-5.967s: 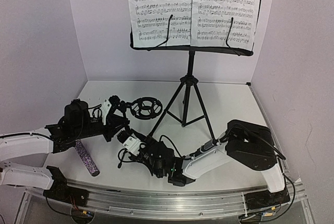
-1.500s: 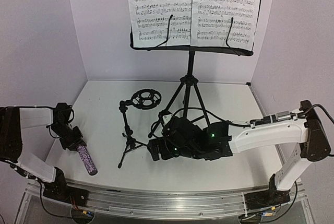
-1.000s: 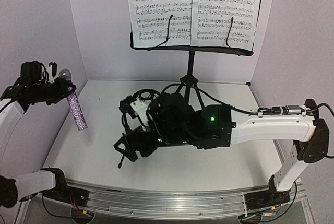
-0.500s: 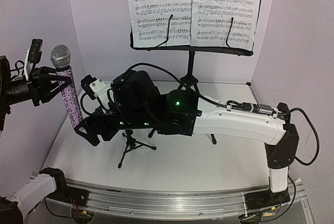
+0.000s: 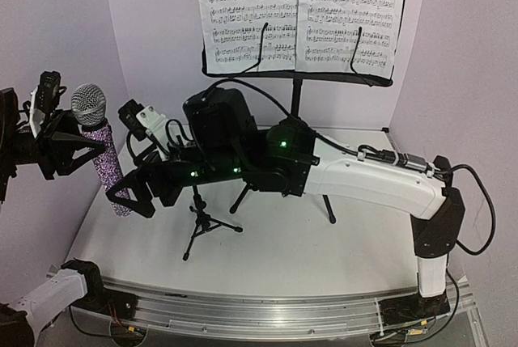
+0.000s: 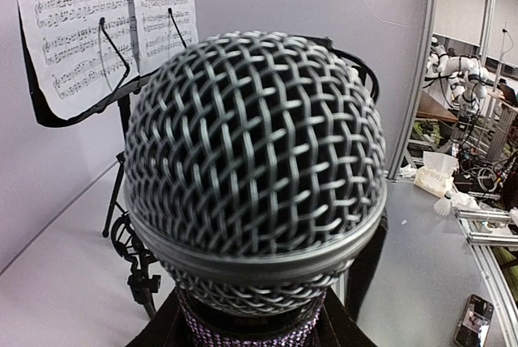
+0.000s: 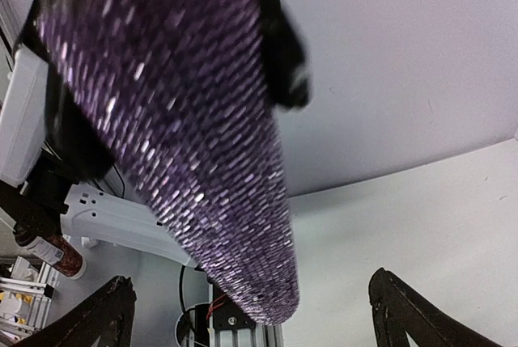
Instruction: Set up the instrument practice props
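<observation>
Two grippers can be seen over on the far left, both at the same mic. The left gripper (image 5: 71, 146) is clamped on the purple glitter microphone (image 5: 107, 167) just under its silver mesh head (image 5: 89, 104), so the mic is held up in the air, well above the table (image 5: 340, 254). It's carried pretty close to upright, head up, with the long axis running top to bottom and the tail end leaned a bit toward the middle of the table. That tail end is bracketed by the right gripper (image 5: 128, 198), jaws spread wide. In the right wrist view a gap is seen on both sides of the mic, so nothing is being pinched there. Next over, the small black tripod mic stand (image 5: 202, 222) is stood on the table with legs splayed, but its top is hidden behind the right arm (image 5: 364, 181), which is stretched across the whole middle of the scene. Further back, the black music stand (image 5: 295, 108) is set upright with two white sheet-music pages (image 5: 251, 15) propped on it, and its legs are partly blocked by the same arm.
</observation>
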`<control>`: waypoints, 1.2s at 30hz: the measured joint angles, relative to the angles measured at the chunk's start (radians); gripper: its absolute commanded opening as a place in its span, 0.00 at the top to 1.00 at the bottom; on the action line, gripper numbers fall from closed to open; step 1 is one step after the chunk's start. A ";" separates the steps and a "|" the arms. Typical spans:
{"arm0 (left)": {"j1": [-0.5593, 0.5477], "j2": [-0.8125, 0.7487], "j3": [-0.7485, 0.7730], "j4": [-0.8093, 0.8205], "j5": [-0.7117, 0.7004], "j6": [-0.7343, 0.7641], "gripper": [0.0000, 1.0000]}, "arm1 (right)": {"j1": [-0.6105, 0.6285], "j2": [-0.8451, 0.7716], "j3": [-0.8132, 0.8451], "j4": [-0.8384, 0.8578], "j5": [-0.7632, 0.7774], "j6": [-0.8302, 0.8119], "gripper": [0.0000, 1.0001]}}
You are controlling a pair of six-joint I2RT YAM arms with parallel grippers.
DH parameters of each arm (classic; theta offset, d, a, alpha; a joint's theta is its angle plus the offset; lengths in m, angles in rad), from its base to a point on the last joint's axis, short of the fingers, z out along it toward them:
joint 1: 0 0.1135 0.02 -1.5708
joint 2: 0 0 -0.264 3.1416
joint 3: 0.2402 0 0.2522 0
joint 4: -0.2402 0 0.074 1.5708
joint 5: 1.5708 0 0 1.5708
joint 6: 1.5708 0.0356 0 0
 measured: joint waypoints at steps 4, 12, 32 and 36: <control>-0.013 0.000 0.000 -0.046 0.017 0.091 1.00 | -0.044 -0.032 0.004 0.007 -0.051 0.000 0.02; -0.020 0.039 0.000 -0.067 0.026 0.166 1.00 | -0.057 -0.026 0.205 0.026 -0.089 -0.020 0.02; -0.044 0.111 0.065 -0.244 0.024 0.370 1.00 | -0.018 0.235 0.390 0.188 -0.070 -0.092 0.14; -0.049 0.121 0.070 -0.277 0.023 0.409 1.00 | -0.016 0.238 0.391 0.232 -0.068 -0.077 0.15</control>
